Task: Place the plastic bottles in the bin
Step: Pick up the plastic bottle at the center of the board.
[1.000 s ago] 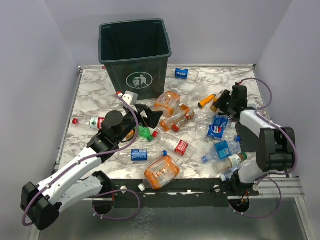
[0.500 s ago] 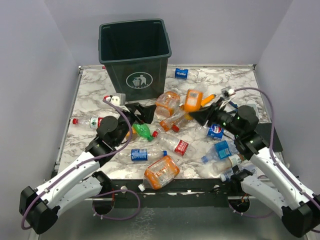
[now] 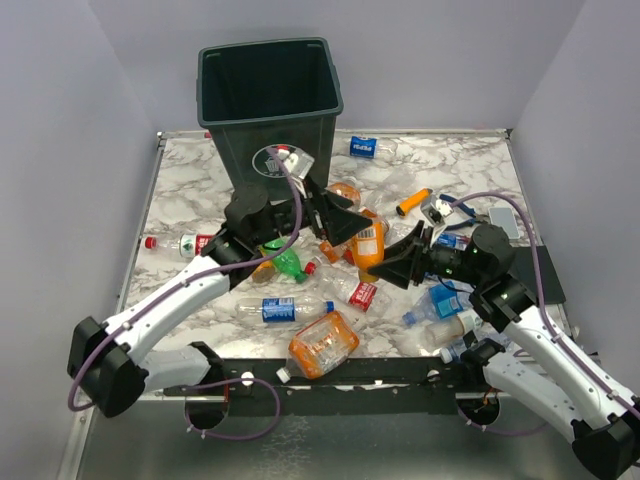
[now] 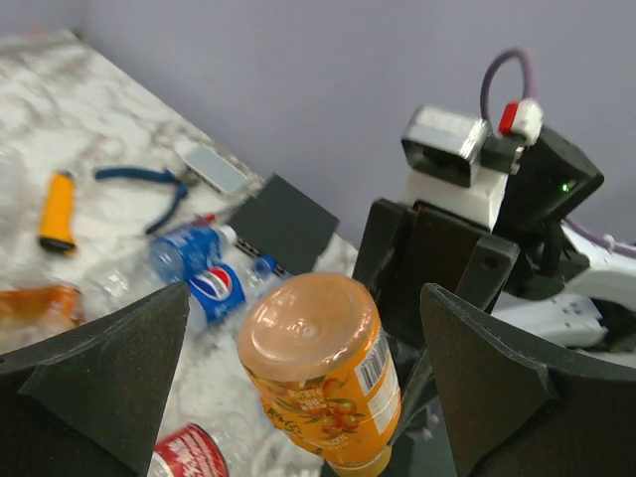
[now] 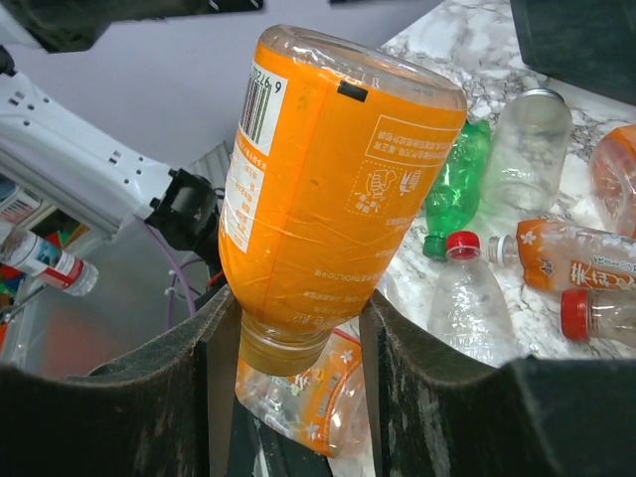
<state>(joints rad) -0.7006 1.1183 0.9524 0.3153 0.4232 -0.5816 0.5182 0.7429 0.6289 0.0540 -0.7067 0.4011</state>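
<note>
Orange bottle [image 3: 368, 247] aloft, seemingly near bin [image 3: 235, 150]

Pepsi logo [image 4: 217, 283] on blue-labelled bottle [image 4: 191, 256]

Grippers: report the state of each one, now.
Left gripper: open, holding nothing.
Right gripper: closed on the orange bottle, gripping its neck end.

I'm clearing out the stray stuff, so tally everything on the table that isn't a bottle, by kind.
Green bin: 1
Orange cylinder: 1
Blue-handled pliers: 1
Flat grey block: 1
Flat black pad: 1
Total: 5
</note>
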